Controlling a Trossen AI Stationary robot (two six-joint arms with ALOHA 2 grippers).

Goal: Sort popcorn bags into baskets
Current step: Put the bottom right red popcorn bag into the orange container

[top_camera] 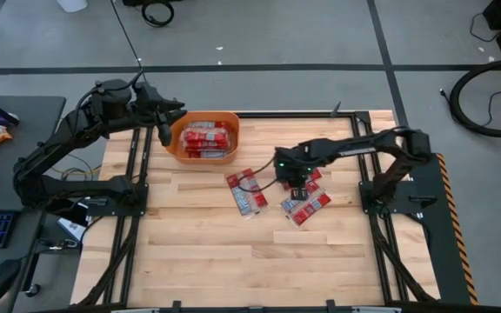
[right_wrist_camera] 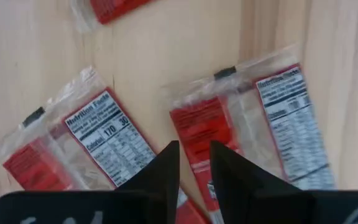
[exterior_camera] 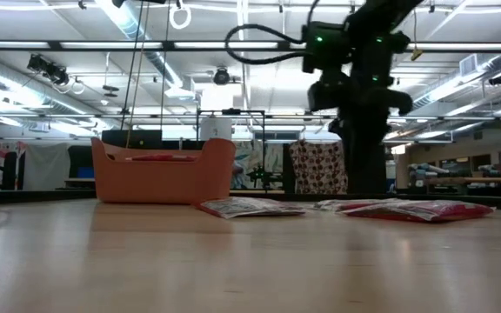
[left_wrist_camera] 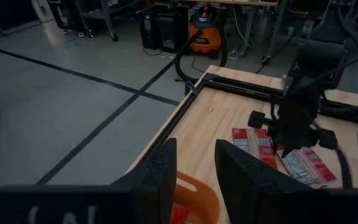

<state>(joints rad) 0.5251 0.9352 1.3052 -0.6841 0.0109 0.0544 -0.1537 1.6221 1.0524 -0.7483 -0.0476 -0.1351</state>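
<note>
An orange basket (top_camera: 209, 116) stands at the table's far left part, with several red popcorn packets inside (top_camera: 205, 139). More red-and-white packets lie flat on the wood near the middle (top_camera: 246, 193) (top_camera: 306, 207). My left gripper (top_camera: 165, 130) hovers by the basket's left wall, open and empty; its wrist view shows the orange rim (left_wrist_camera: 197, 190) under its fingers. My right gripper (top_camera: 296, 184) is low over the loose packets, slightly open, pointing down. In the right wrist view its tips (right_wrist_camera: 194, 165) stand over a packet's red end (right_wrist_camera: 194, 127), with another packet (right_wrist_camera: 98, 140) beside it. My right gripper points straight down at the red end of a packet (right_wrist_camera: 194, 127) lying flat on the table. Its tips are still above the packet and do not touch it.
The loose packets lie side by side in a small cluster (exterior_camera: 416, 209), with one packet (exterior_camera: 246, 207) nearer the basket (exterior_camera: 163, 178). Bare wood lies toward the table's near edge. A black metal frame runs round the tabletop. A desk with a keyboard and an orange snack bag stands left of the table.
</note>
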